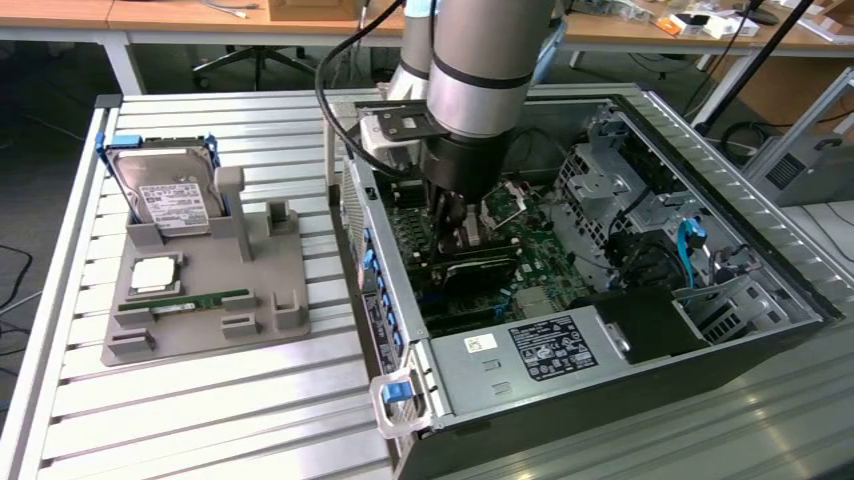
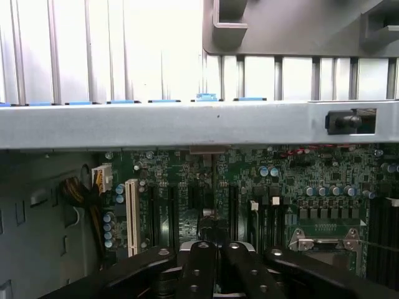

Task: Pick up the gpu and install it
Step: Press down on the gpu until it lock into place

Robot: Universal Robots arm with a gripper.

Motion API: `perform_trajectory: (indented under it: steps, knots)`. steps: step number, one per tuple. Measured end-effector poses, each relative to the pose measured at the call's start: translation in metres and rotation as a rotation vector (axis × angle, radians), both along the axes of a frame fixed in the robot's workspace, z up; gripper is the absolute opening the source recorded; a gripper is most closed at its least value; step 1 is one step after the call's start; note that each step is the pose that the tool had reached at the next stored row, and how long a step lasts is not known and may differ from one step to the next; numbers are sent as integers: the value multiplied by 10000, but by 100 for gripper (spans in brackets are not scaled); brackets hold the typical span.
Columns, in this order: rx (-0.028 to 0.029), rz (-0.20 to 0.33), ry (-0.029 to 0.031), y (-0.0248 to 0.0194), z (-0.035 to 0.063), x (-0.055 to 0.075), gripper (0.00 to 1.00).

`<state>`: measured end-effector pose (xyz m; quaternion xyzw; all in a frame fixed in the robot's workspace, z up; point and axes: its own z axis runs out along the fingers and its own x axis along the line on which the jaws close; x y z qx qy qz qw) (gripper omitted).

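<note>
The grey cylindrical robot arm (image 1: 470, 70) is reaching down into the open black and silver computer case (image 1: 747, 250), which is lying on its side on the slatted aluminium table (image 1: 200, 400). The black gripper (image 1: 461, 222) is positioned inside the case over the green motherboard (image 1: 527, 255), and its fingers (image 2: 201, 265) are standing clenched together, as the wrist view shows. A thin edge-on card, the gpu (image 2: 212, 187), is standing upright on the motherboard directly in line with the closed fingers, running from the case wall toward the gripper; in the exterior view the same dark card (image 1: 467, 262) is lying just below the gripper, among the expansion slots. The fingertips are not pinching the card's edge; whether they are pressing against it cannot be told. A white expansion slot (image 2: 131, 215) is sitting beside the card in the wrist view, with black slots between them. The silver power supply with a black label (image 1: 534, 360) is occupying the near end of the case, and a blue latch (image 1: 395, 391) is sitting at its corner. To the exterior view's left, a grey moulded parts tray (image 1: 274, 310) is resting on the table, well apart from the case. It is holding a silver hard drive with a white label (image 1: 171, 200) propped in a blue bracket, a square silver processor (image 1: 155, 273), and a narrow green RAM stick (image 1: 187, 301) lying flat near the tray's front.
</note>
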<state>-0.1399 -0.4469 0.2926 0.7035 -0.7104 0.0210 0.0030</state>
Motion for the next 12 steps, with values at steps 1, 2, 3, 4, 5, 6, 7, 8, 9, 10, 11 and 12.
perform_trajectory:
  steps: [1,2,3,4,5,6,7,8,9,10,11,12]
  knots:
    - [0,0,-29,0,0,-33,11]
    - [0,-1,-54,0,0,-62,11]
    - [0,-1,-88,0,0,-100,11]
    - [0,-1,-111,0,0,-128,11]
    - [1,-1,-145,0,0,-167,11]
    - [0,0,-166,0,0,-192,11]
    - [1,-1,-184,0,0,-209,11]
    - [0,-2,-197,0,1,-218,11]
    - [-1,-1,-210,0,4,-223,11]
    - [-1,-1,-223,0,7,-228,11]
    - [0,-1,-239,0,10,-235,11]
    - [2,-1,-257,0,11,-245,11]
